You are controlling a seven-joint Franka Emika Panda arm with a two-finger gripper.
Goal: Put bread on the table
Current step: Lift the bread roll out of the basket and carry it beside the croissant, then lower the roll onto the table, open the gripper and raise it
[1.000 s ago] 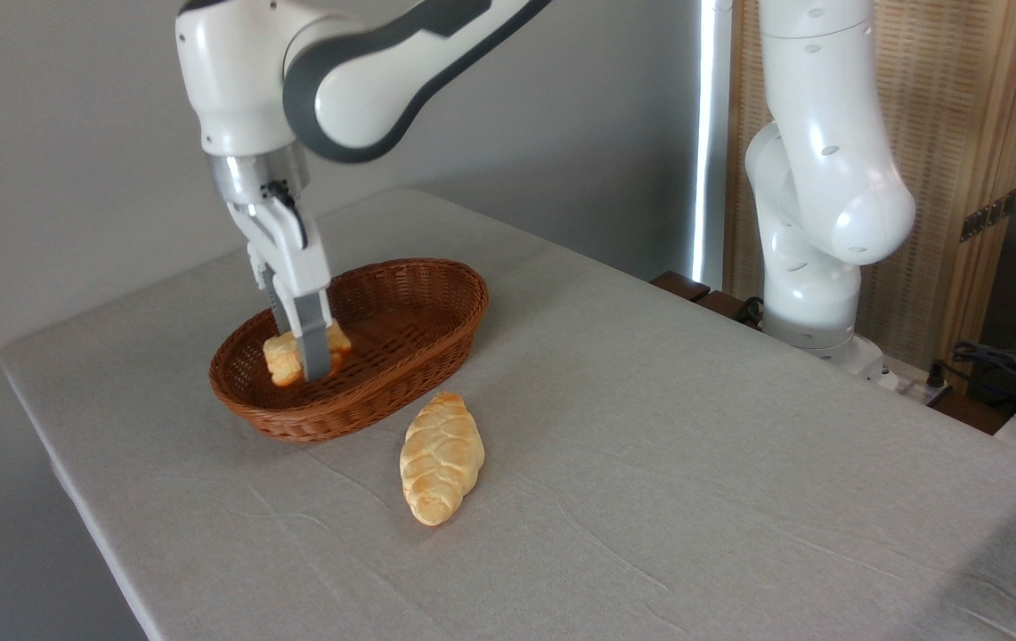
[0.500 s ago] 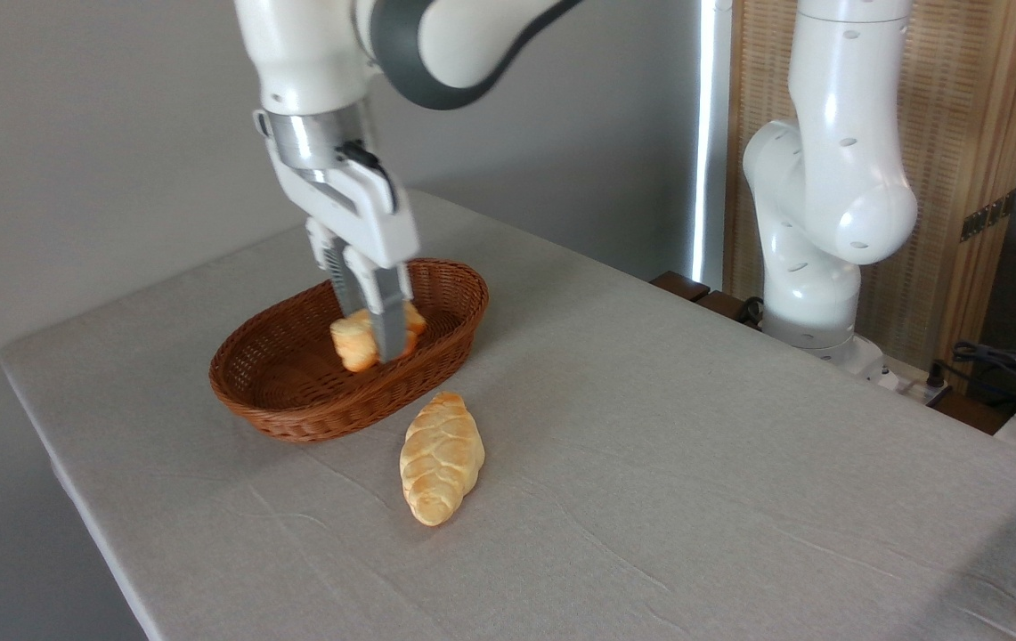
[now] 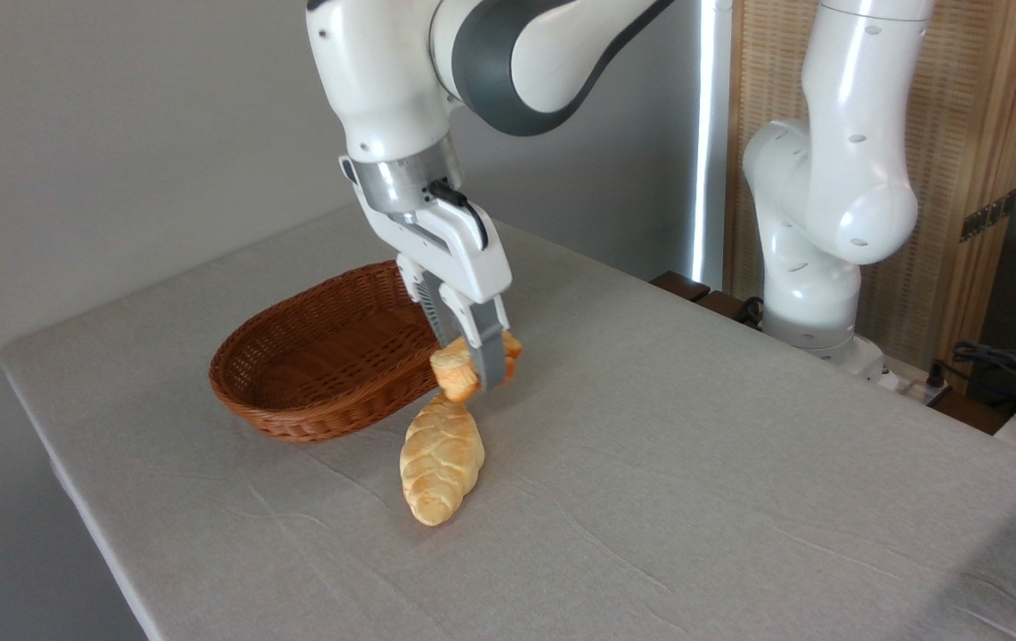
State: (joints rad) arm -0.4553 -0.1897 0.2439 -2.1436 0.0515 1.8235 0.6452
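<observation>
Change since earlier: the gripper (image 3: 476,361) has carried the bread (image 3: 457,369) rightward, from inside the wicker basket (image 3: 321,365) to a spot past the basket's right end; the arm's wrist has swung right with it. The basket and the braided loaf (image 3: 440,458) lie where they did.

Gripper: clenched on the bread, fingers pointing down and tilted slightly to the right. One grey finger (image 3: 490,352) crosses the front of the bun; the other is mostly hidden behind it.

Bread: small golden-brown bun, held in the air between the fingers. It shows on both sides of the front finger, the larger lump to the left. In the picture it hangs just above the far tip of the braided loaf, beside the basket's right rim. Whether it touches the loaf cannot be told from this angle.

Wicker basket: brown, oval, on the left part of the table (image 3: 694,463), with nothing visible inside. Its right end is partly covered by the gripper.

Braided loaf: pale, long, lying on the cloth just in front of the basket's right end, its length running toward the camera.

Table: covered in light grey-beige cloth with faint creases.

Arm: white and grey, reaching in from the upper right; its base (image 3: 815,329) stands at the table's far right edge, before a wooden panel (image 3: 962,178).
</observation>
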